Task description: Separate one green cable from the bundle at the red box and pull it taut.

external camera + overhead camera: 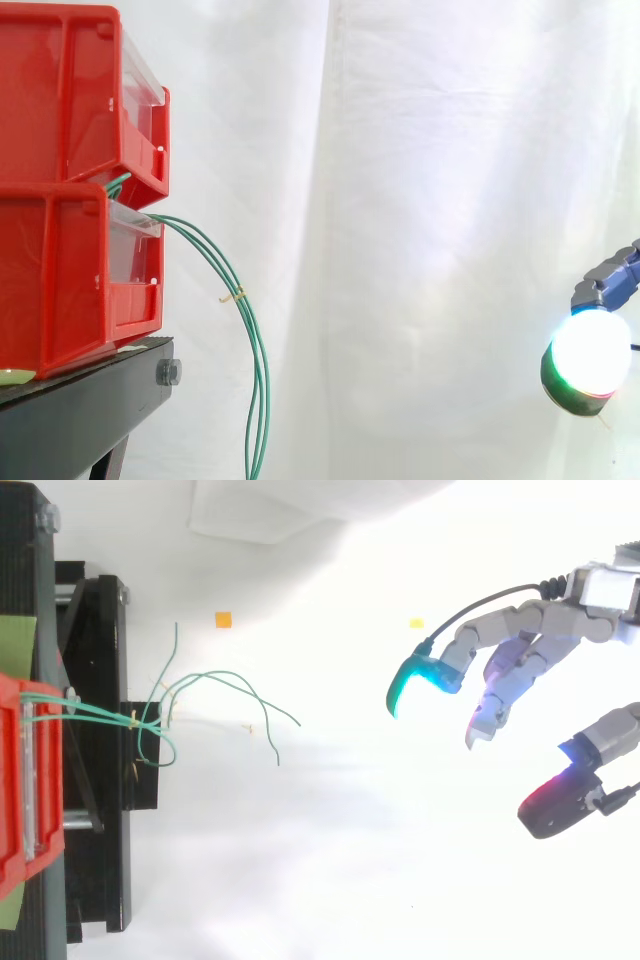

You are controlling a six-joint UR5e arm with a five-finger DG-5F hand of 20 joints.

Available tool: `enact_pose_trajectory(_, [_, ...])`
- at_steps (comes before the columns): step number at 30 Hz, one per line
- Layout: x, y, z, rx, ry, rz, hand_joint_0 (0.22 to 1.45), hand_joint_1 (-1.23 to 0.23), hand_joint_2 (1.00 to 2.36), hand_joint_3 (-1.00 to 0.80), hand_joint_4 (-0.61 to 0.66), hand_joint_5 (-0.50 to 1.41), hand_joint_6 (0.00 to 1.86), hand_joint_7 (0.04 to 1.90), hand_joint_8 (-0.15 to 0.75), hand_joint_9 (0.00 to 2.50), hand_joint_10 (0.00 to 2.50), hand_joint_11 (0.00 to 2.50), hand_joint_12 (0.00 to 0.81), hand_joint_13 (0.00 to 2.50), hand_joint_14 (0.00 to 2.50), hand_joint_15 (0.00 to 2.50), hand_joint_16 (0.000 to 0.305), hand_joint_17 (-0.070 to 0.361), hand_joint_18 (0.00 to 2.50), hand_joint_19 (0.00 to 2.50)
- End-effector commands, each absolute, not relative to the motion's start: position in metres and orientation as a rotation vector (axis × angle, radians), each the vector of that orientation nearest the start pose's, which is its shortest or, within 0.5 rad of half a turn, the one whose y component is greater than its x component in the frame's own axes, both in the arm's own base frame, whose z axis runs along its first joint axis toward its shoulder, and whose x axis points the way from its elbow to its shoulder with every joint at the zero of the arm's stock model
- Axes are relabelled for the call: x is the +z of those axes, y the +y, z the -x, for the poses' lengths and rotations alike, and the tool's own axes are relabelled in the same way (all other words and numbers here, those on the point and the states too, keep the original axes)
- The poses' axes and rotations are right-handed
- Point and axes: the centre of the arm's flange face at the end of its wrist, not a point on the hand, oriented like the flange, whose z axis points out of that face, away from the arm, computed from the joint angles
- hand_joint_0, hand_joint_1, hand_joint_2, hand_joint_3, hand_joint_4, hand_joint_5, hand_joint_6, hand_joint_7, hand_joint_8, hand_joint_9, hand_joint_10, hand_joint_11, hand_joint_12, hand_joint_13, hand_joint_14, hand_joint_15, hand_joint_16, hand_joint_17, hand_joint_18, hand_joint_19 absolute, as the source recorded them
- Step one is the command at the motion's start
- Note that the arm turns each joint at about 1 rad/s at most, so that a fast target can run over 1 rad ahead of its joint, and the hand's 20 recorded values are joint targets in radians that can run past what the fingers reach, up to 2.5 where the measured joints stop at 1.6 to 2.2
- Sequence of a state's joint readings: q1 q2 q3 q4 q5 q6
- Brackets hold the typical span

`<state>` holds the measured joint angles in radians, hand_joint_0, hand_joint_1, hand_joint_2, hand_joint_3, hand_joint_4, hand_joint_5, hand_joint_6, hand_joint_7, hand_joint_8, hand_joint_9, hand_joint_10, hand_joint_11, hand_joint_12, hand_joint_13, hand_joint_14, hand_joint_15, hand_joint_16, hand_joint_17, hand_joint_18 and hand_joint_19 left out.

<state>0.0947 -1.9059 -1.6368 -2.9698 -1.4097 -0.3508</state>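
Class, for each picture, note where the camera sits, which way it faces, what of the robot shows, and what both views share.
Side view: beside the work at about its height, looking level at stacked red bins on the black stand, green cables hanging; one glowing pad of the hand at right.
Top view: overhead, looking down; the open hand shows at right, apart from the cables.
Shared: bins, stand, cables, hand.

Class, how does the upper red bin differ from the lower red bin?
The upper red bin sits on the lower red bin, which stands on the black stand. The green cables leave over the lower bin's front, beneath the upper bin. Both are red with clear fronts.
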Motion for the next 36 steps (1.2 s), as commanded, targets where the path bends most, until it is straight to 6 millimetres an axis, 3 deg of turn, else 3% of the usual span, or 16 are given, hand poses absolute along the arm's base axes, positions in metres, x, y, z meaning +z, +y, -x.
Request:
enact_pose_trajectory(1, [0.2908,-0.095,-0.5855,0.783,1.514,-1.097,0.58,-0.73,1.0,-0.5,0.17,-0.17,0.5,0.69,0.247,1.05,0.02,0.65,0.363,0.96,0.02,0.5,0.038,0.085,0.53,0.66])
enact_pose_trajectory(3, [0.2908,-0.0941,-0.5856,0.785,1.515,-1.095,0.58,-0.73,1.0,-0.5,0.17,-0.17,0.5,0.72,0.241,1.14,0.01,1.12,0.359,0.98,0.02,0.59,0.039,0.088,0.56,0.68])
enact_pose_trajectory(5, [0.2908,-0.095,-0.5855,0.783,1.514,-1.097,0.58,-0.74,1.0,-0.5,0.17,-0.17,0.5,0.73,0.234,1.21,0.0,1.41,0.362,1.0,0.02,0.67,0.04,0.09,0.59,0.7])
enact_pose_trajectory(7, [0.2917,-0.095,-0.5853,0.785,1.512,-1.097,0.58,-0.74,1.0,-0.5,0.17,-0.17,0.5,0.73,0.233,1.18,0.13,1.44,0.357,0.95,0.02,0.67,0.04,0.091,0.59,0.69])
enact_pose_trajectory(8, [0.2908,-0.0941,-0.5856,0.785,1.515,-1.095,0.58,-0.74,1.0,-0.5,0.17,-0.17,0.5,0.73,0.238,1.14,0.0,1.41,0.356,0.93,0.02,0.65,0.04,0.09,0.59,0.68])
enact_pose_trajectory(9, [0.2908,-0.0941,-0.5856,0.785,1.515,-1.095,0.58,-0.74,1.0,-0.5,0.16,-0.18,0.5,0.71,0.248,1.01,0.02,1.04,0.359,0.89,0.02,0.59,0.04,0.089,0.57,0.68])
enact_pose_trajectory(11, [0.2917,-0.0941,-0.5854,0.785,1.514,-1.095,0.58,-0.74,1.0,-0.5,0.16,-0.18,0.5,0.69,0.246,0.88,0.02,0.66,0.368,0.87,0.02,0.52,0.038,0.086,0.54,0.65])
enact_pose_trajectory(14, [0.2908,-0.095,-0.5855,0.783,1.514,-1.097,0.58,-0.74,1.0,-0.5,0.16,-0.19,0.5,0.68,0.243,0.86,0.01,0.53,0.364,0.86,0.02,0.49,0.038,0.085,0.52,0.65])
enact_pose_trajectory(18, [0.2908,-0.0941,-0.5856,0.785,1.515,-1.095,0.58,-0.74,1.0,-0.5,0.16,-0.17,0.5,0.69,0.222,1.05,0.02,0.64,0.339,0.91,0.02,0.52,0.039,0.087,0.58,0.67])
enact_pose_trajectory(21, [0.2908,-0.0941,-0.5856,0.785,1.515,-1.095,0.58,-0.74,1.0,-0.5,0.17,-0.17,0.5,0.64,0.224,1.05,0.01,0.4,0.336,0.92,0.01,0.41,0.037,0.084,0.58,0.62])
enact_pose_trajectory(22, [0.2908,-0.0941,-0.5856,0.785,1.515,-1.095,0.58,-0.74,1.0,-0.5,0.17,-0.17,0.5,0.64,0.227,1.06,0.01,0.46,0.336,0.93,0.01,0.43,0.037,0.084,0.58,0.63])
enact_pose_trajectory(24, [0.2917,-0.0941,-0.5854,0.785,1.514,-1.095,0.59,-0.74,1.0,-0.5,0.19,-0.15,0.5,0.73,0.218,1.3,0.01,1.14,0.334,1.0,0.02,0.64,0.038,0.085,0.63,0.7])
enact_pose_trajectory(25, [0.2917,-0.0941,-0.5854,0.785,1.514,-1.095,0.59,-0.74,1.0,-0.5,0.19,-0.15,0.5,0.74,0.213,1.3,0.01,1.17,0.33,1.01,0.02,0.67,0.038,0.086,0.64,0.71])
enact_pose_trajectory(27, [0.2908,-0.095,-0.5855,0.785,1.513,-1.098,0.58,-0.75,1.0,-0.5,0.19,-0.15,0.5,0.75,0.232,1.33,0.0,1.5,0.338,1.02,0.02,0.72,0.039,0.087,0.66,0.72])
enact_pose_trajectory(30, [0.2917,-0.095,-0.5853,0.785,1.512,-1.097,0.58,-0.75,1.0,-0.5,0.19,-0.15,0.5,0.75,0.236,1.31,0.0,1.48,0.341,1.01,0.02,0.72,0.039,0.088,0.66,0.73])
enact_pose_trajectory(36, [0.2917,-0.0941,-0.5854,0.785,1.514,-1.095,0.59,-0.74,1.0,-0.5,0.18,-0.16,0.5,0.73,0.241,1.18,0.01,1.08,0.345,1.01,0.02,0.64,0.039,0.088,0.63,0.71])
